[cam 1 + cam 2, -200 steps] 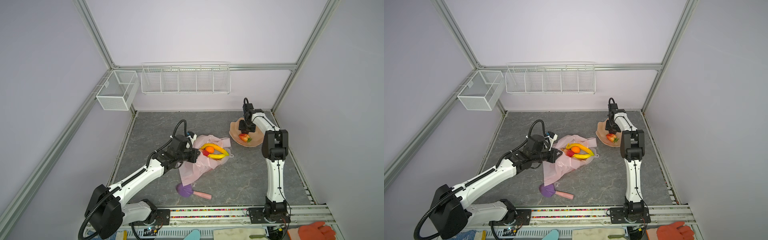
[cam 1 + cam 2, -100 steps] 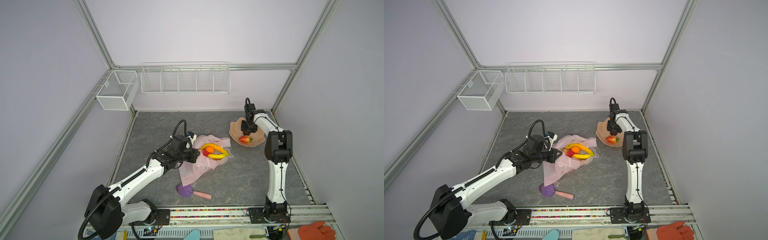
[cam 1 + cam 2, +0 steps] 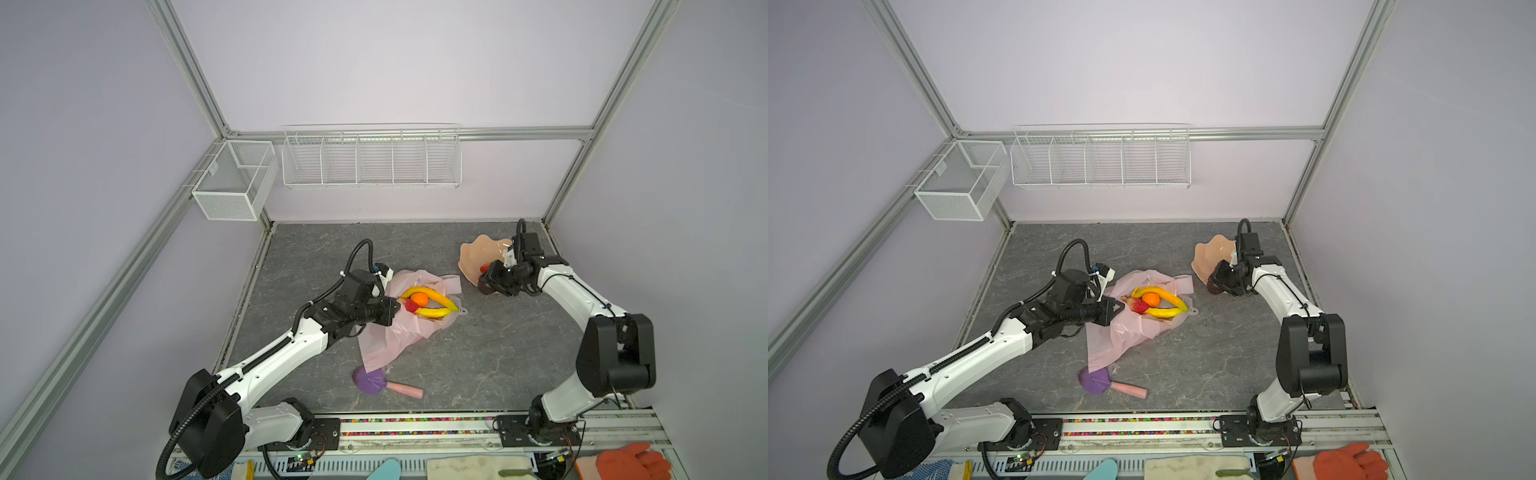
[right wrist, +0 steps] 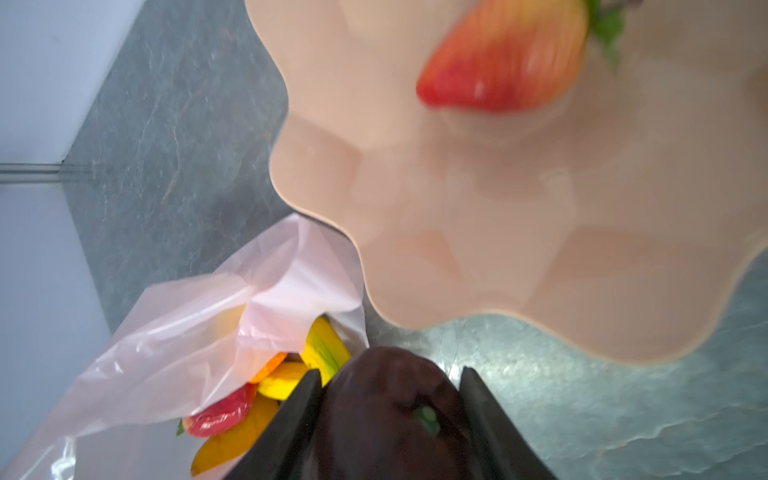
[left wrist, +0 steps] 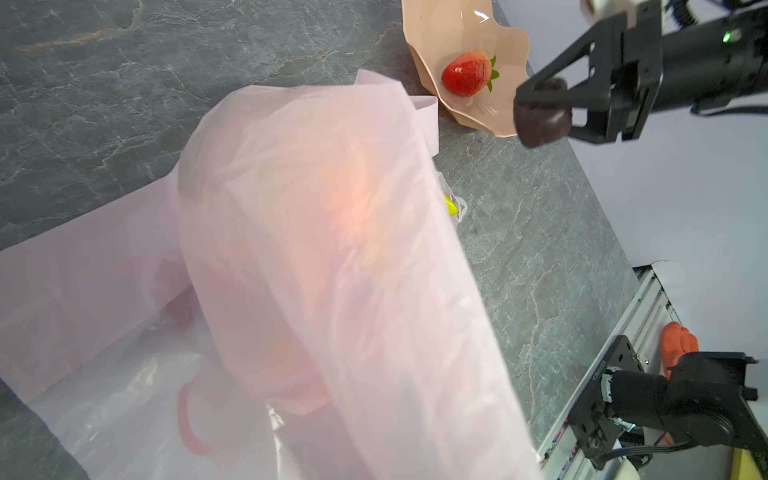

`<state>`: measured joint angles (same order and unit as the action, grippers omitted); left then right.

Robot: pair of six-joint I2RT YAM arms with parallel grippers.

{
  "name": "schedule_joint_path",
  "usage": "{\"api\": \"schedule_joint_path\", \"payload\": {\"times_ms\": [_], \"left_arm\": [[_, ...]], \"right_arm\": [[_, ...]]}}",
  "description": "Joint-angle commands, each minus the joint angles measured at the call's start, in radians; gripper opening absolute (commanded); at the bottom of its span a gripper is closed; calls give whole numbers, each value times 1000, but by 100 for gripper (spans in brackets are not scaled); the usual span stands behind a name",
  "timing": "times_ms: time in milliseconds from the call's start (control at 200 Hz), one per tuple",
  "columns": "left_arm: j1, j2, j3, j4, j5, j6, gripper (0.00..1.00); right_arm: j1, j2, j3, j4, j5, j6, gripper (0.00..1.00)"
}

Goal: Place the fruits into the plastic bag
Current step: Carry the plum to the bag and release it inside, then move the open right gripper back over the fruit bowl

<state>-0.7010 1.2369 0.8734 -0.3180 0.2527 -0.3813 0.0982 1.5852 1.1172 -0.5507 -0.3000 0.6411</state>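
Marbled tabletop [image 3: 498, 353]: right pincer [image 5: 542, 116] pinches one dark ball [image 4: 386, 415] beside wavy bowl [image 5: 465, 25], one strawberry [image 5: 467, 74] inside; left pincer [image 3: 395, 309] clamps crinkly bag [image 3: 386, 345], two bananas [image 3: 436, 297], one orange [image 3: 419, 298].

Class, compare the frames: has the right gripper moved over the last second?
Yes. The right gripper, shut on the dark ball, has come from over the middle of the peach bowl to its front rim.

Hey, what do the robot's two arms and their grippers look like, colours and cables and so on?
The left arm and right arm have white links between bulky black joints, with black cables looping over the wrists and a ribbed black hose by the left base. The left gripper and right gripper are matt black with tapering fingers.
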Motion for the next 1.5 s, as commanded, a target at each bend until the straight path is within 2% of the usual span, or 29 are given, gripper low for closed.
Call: {"api": "schedule_joint_path", "payload": {"times_ms": [0,185,335,490,575,690,800,905,930,950,1015,1155,1340,1400,1495], "left_arm": [[-5,7,12,24,13,5,0],[-5,21,20,30,27,8,0],[-5,24,22,31,25,7,0],[-5,22,20,32,18,7,0],[-5,23,20,33,14,8,0],[-5,24,21,32,8,8,0],[-5,19,18,27,2,9,0],[-5,12,14,24,-3,8,0],[-5,10,12,24,-5,8,0],[-5,9,10,25,-7,8,0],[-5,6,7,24,-9,7,0],[-5,6,6,26,-11,5,0],[-5,14,6,39,-3,1,0],[-5,18,9,39,0,3,0],[-5,22,12,37,2,5,0]], "right_arm": [[25,-50,-68,172,-172,179,28],[101,27,-52,250,-226,261,28],[245,97,-15,360,-248,392,28],[386,187,92,360,-259,466,29],[446,236,154,322,-283,483,35],[480,256,213,219,-292,441,60],[456,243,273,37,-255,316,75],[414,207,276,-28,-260,256,84],[401,198,276,-38,-263,243,92],[391,191,277,-46,-271,231,94],[350,163,296,-106,-263,178,95],[222,112,359,-282,-148,23,94],[55,162,479,-466,153,-194,93],[15,202,498,-469,211,-213,93],[-38,273,511,-426,213,-186,93]]}}
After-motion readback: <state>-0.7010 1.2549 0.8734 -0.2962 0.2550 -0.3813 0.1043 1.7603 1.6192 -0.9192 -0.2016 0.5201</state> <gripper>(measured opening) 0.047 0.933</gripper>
